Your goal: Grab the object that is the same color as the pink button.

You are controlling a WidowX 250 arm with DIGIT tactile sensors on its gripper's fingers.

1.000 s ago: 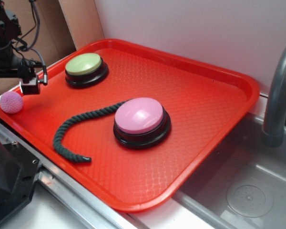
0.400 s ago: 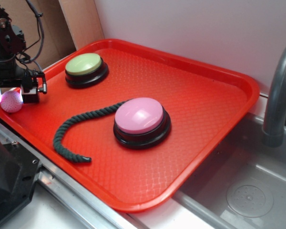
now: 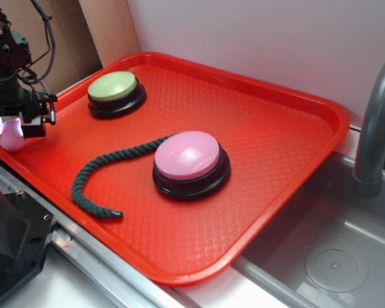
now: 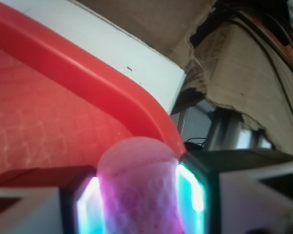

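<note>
Beside a steel sink (image 3: 333, 250) sits the red tray (image 3: 276, 128). At its left corner the gripper (image 3: 14, 128) has its pads pressed on either side of the pink ball (image 4: 136, 187), well left of the pink button (image 3: 187, 155). Grasp seems made; next comes lifting straight up.

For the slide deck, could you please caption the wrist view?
Gripper pads flank the pink crocheted ball at the red tray's corner rim.

red tray (image 3: 295, 138) | green button (image 3: 115, 94) | dark rope (image 3: 93, 176) | sink (image 3: 337, 256)
</note>
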